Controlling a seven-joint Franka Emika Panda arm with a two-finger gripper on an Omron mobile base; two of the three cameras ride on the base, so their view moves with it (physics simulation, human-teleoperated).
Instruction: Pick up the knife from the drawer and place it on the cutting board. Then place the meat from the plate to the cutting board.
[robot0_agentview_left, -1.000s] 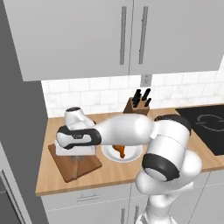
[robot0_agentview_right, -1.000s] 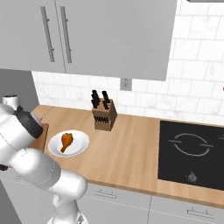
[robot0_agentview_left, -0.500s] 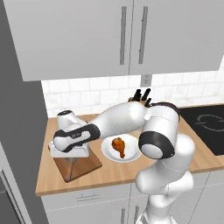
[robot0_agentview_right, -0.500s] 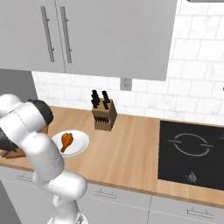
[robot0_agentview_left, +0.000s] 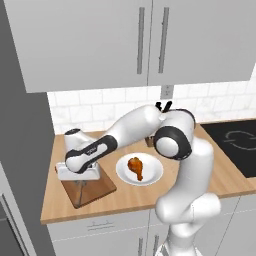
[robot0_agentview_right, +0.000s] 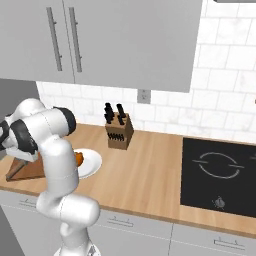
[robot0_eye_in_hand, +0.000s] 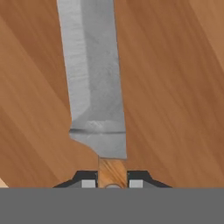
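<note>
Over the cutting board (robot0_agentview_left: 92, 189), gripper (robot0_eye_in_hand: 112, 180) is clamping tight on knife (robot0_eye_in_hand: 94, 78) handle; should be lowering flat, blade fully on board, before letting go.

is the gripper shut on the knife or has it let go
Shut on it: in the hand view the gripper clamps the knife by its wooden handle, blade over the cutting board.
</note>
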